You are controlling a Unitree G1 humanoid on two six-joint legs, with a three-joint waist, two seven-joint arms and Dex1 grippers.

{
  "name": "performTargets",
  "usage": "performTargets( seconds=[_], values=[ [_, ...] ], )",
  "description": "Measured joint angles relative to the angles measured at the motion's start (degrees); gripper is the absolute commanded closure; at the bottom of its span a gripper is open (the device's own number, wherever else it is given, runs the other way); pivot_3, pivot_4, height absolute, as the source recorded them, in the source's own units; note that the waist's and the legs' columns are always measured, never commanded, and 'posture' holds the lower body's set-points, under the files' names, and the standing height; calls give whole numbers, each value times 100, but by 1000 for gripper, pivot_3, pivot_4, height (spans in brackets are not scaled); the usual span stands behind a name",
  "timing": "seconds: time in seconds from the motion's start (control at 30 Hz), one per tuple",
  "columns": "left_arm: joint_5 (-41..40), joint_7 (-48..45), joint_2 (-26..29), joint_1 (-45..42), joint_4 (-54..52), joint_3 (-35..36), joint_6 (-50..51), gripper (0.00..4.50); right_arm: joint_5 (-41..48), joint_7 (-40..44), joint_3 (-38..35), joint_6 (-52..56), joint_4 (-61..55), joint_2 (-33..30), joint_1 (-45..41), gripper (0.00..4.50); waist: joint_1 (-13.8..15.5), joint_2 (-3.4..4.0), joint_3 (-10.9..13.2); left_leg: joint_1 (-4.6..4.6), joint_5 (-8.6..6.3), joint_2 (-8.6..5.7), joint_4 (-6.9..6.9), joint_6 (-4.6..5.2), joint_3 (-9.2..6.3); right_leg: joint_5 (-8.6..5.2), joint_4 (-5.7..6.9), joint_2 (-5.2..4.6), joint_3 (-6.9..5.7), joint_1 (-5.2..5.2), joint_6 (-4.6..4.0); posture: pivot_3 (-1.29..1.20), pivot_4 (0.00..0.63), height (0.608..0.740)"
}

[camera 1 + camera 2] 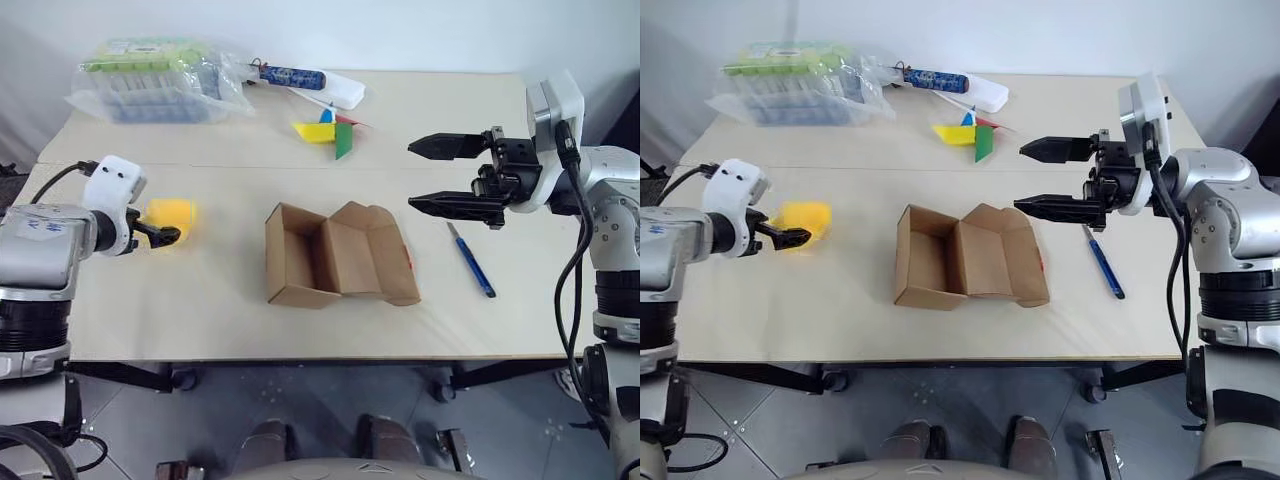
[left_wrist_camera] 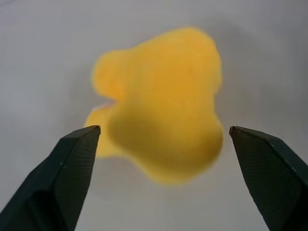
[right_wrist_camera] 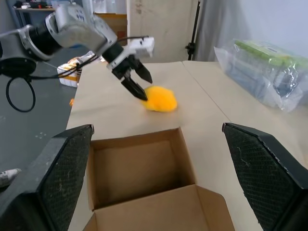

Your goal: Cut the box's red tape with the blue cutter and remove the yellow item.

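Your work surface is a beige table point(image 1: 250, 330) running nearly the full width of the scene; a seam crosses it from left to right at mid-depth. The near edge lies just in front of the box. You have open tabletop between the box and the yellow item, and again along the near right, around the cutter.

At the far left corner sits a clear plastic package with green labels point(image 1: 155, 80). Just to its right lies a blue-patterned tube with a white end point(image 1: 305, 80), and nearer to you a multicoloured paper pinwheel point(image 1: 330, 133).

The box point(image 1: 335, 255) stands at the centre with its lid folded back to the right, so the cavity opens upward; its long axis runs front to back. A sliver of the red tape point(image 1: 409, 262) shows at the lid's right edge.

Your right gripper point(image 1: 440, 175) reaches in from the right, roughly level and pointing left, above the table just right of the box. Its fingers stand wide apart, holding nothing.

Your left gripper point(image 1: 165, 232) comes in from the left, angled down and forward. Its fingers are spread wide on either side of the yellow item point(image 1: 172, 212), with gaps on both sides in the left wrist view. The item rests on the table, well left of the box.

The blue cutter point(image 1: 470, 260) lies on the table right of the box, its long axis running from far-left to near-right, with the thin tip at the far end.
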Motion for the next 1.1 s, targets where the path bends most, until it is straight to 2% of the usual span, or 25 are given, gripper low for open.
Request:
performTargets(
  seconds=[0.07,0.2,0.33,0.4,0.57,0.63,0.7,0.87,1.1],
  values=[
    [-168,-161,314,3,-216,198,47,14,-18,12,-5,-46,0,0,-4,0,-6,0,0,4,-1,0,-5,-2,-4,0,0,0,2,-2,0,0,150,740],
    [-611,-503,446,37,-422,571,-83,14,-73,38,-17,-56,0,-18,-4,0,-7,3,1,8,0,1,-7,-3,-2,-1,0,0,7,-2,-1,0,150,740],
    [-1421,-840,-568,212,-947,1793,-1568,14,-104,3,-142,-55,-7,-58,0,0,24,2,3,0,-1,14,5,-2,-10,0,-2,-6,1,4,-1,0,150,740],
    [-1604,-1047,-885,783,-1367,2109,-2529,14,-106,-18,-243,-56,-19,-109,77,0,2,3,2,8,-3,4,-5,-3,-8,0,-6,-7,6,4,-1,0,150,740],
    [-1898,-1391,-1201,2331,-1723,2126,-3064,14,-296,38,-473,-198,-88,-588,1004,0,1,2,2,10,-4,2,-10,-6,10,-1,-3,-4,-1,1,-3,0,150,740],
    [-2070,-2054,-1141,2999,-1701,2116,-3542,14,-531,254,-557,-610,-133,-880,1836,0,15,2,2,15,-7,3,-10,-3,31,-1,-9,-5,-4,11,-3,0,150,740],
    [-2079,-2595,-967,3553,-1414,2095,-3993,14,-893,261,-634,-1272,147,-909,2419,0,16,3,2,16,-6,1,-8,-2,50,-1,-24,-5,1,13,-4,0,150,740],
    [-2012,-2817,-743,3708,-710,2098,-4571,14,-1226,-326,-1111,-2279,1141,-648,2508,0,-8,16,9,53,6,17,-14,3,50,2,-39,-5,27,29,-23,0,150,740],
    [-1936,-2724,-591,3715,-335,1971,-4756,14,-1234,-2,-1283,-2507,1226,-694,3584,0,-4,18,10,75,-9,36,-25,5,52,4,-34,-8,28,40,-20,0,150,740]
  ],
)
